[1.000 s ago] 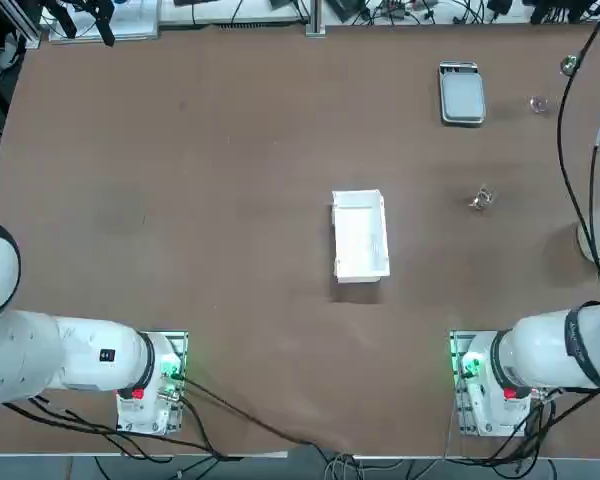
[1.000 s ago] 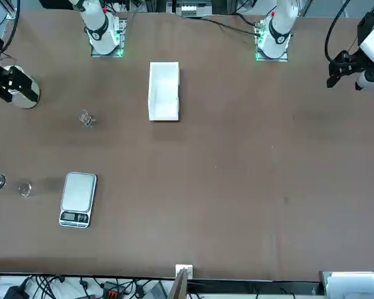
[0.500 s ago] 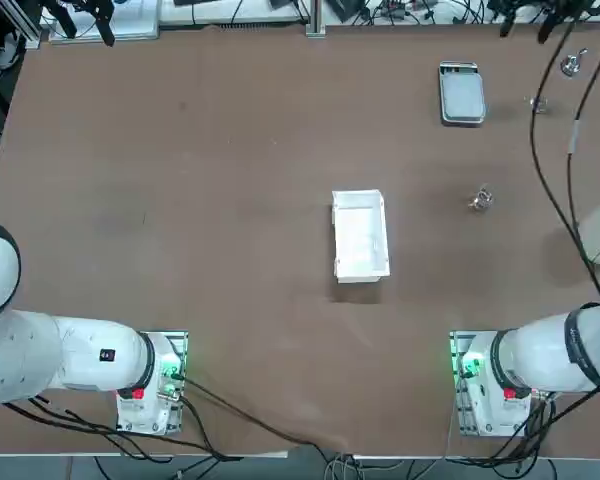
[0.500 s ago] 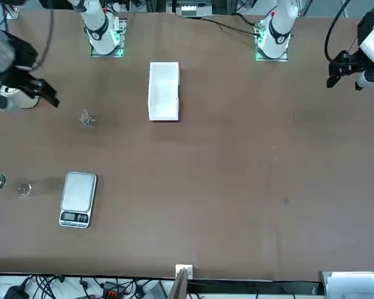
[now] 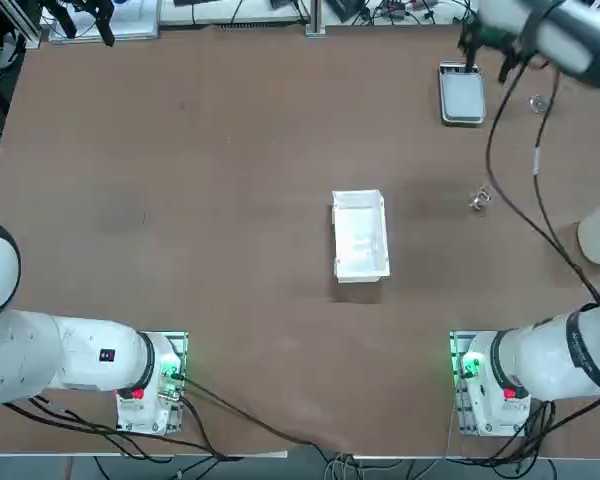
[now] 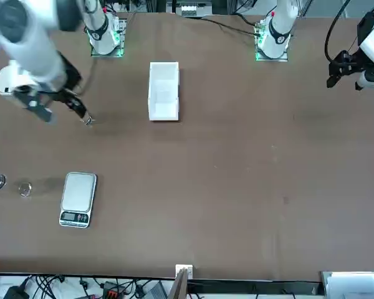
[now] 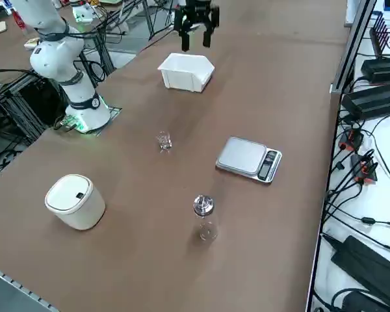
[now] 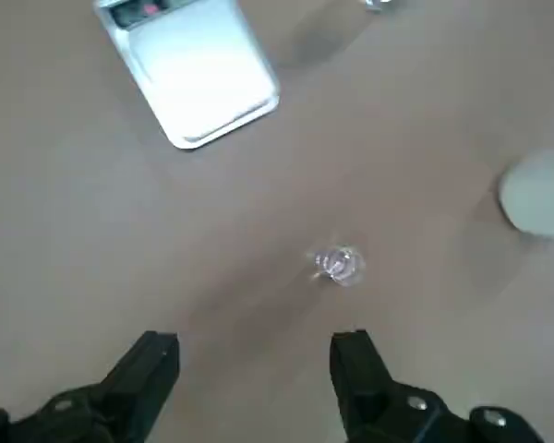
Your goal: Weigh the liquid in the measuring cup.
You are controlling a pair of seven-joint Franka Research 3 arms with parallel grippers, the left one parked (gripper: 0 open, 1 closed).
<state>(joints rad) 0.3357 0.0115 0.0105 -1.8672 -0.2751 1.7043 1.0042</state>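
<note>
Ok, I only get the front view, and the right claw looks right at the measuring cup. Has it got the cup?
Observer: No. In the wrist view the right claw is open above the table, and the measuring cup sits beyond its fingertips, not between them.

Operator: And that metal knob beside the clear disc, two separate things?

Observer: No, the right side view shows one upright clear shaker with a metal top.

Operator: The arm partly covers the white container. Is it lidded?

Observer: Yes, the right side view shows the white container with its lid on, a small oval mark near the lid's edge.
</note>
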